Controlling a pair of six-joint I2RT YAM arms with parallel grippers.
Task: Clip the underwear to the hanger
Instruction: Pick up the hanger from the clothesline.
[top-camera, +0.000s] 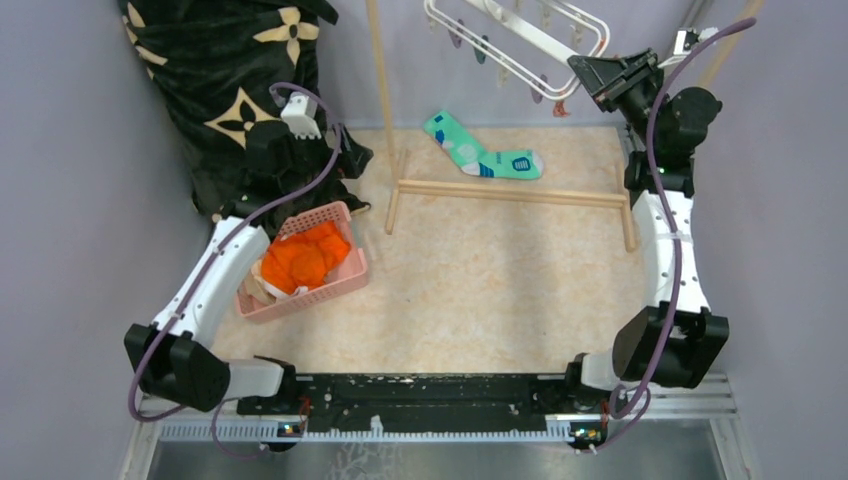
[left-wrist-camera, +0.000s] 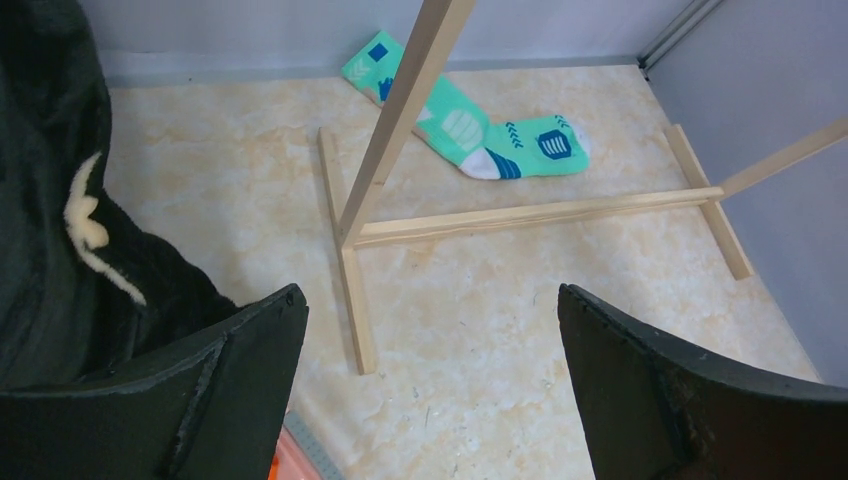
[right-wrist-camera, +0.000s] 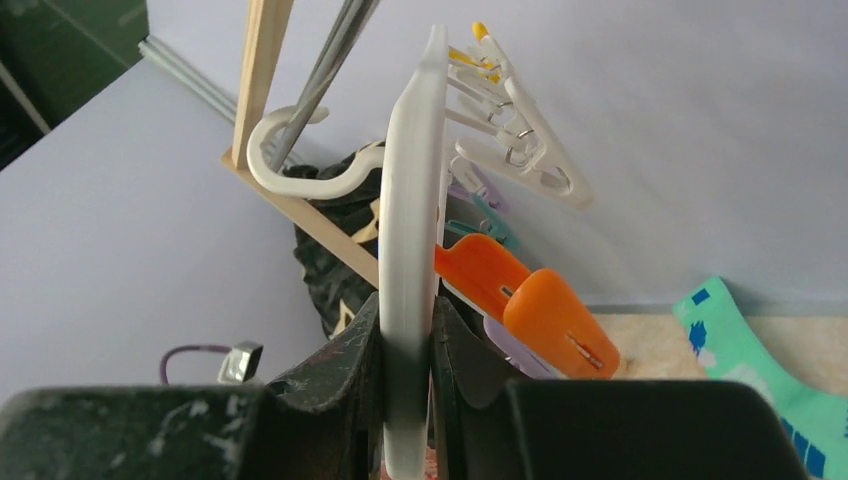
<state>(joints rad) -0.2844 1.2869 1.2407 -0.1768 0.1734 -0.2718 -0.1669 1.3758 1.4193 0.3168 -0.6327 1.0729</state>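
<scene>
The orange underwear (top-camera: 302, 258) lies bunched in a pink basket (top-camera: 352, 270) at the left. The white hanger (top-camera: 520, 35) hangs at the top, its clothespins dangling. My right gripper (top-camera: 583, 72) is shut on the hanger's right end; in the right wrist view both fingers (right-wrist-camera: 352, 350) press the white frame (right-wrist-camera: 410, 250), with an orange clothespin (right-wrist-camera: 560, 320) just to its right. My left gripper (left-wrist-camera: 430, 320) is open and holds nothing, above the floor near the wooden rack's foot (left-wrist-camera: 352, 300); in the top view it is near the black blanket (top-camera: 300, 125).
A teal patterned sock (top-camera: 482, 152) lies behind the wooden rack's base bar (top-camera: 510, 192). A black blanket (top-camera: 220, 70) with cream flowers fills the far left corner. Cream cloth (top-camera: 258, 285) sits beside the underwear in the basket. Grey walls close both sides.
</scene>
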